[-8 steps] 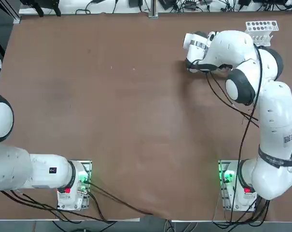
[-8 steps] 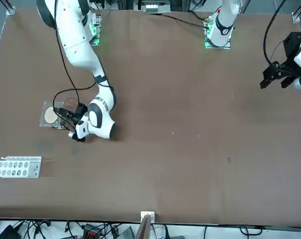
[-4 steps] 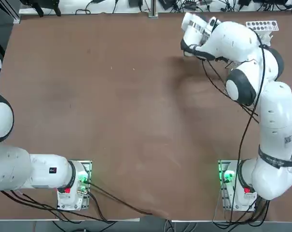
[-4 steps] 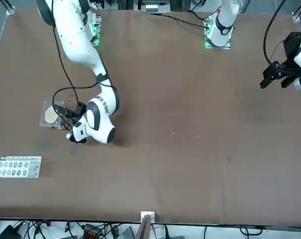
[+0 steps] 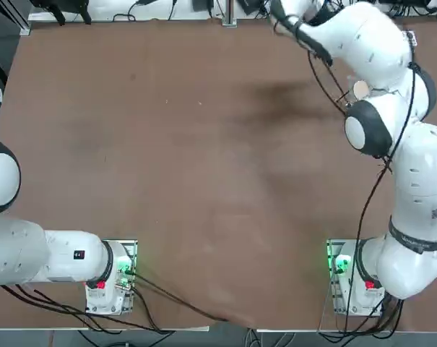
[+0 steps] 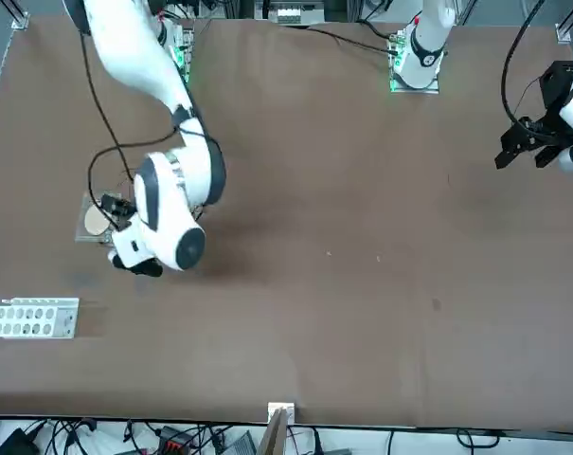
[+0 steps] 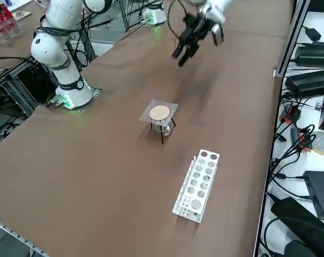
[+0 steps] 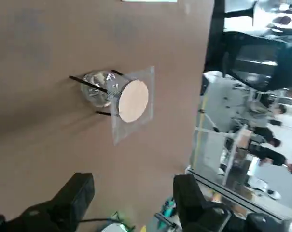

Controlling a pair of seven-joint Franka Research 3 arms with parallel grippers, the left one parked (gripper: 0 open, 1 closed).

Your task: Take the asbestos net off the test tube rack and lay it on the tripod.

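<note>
1. You have the right arm reaching over the desk [image 7: 113, 182], and its end effector [image 8: 134, 193] is near the top of the right side view, raised above the surface and angled downward.
2. Its two fingers stand wide apart, and you hold nothing between them.
3. Your asbestos net [image 7: 151, 107] is above the centre of the right side view, lying on the tripod [image 7: 162, 135]. It is a thin grey square with a round beige disc in the middle, and its corners go out past the stand.
4. Under the net, between the dark legs, you can see a clear glass vessel [image 8: 95, 92].
5. The test tube rack [image 7: 196, 184], white with rows of round holes, stands apart from the tripod, in the lower middle of the right side view.
6. The desk is plain brown, with soft shadows. Along the right edge of that view you see black cables [image 7: 290, 155] on a white surface; the wrist view shows people [image 8: 273, 154] in the room.
</note>
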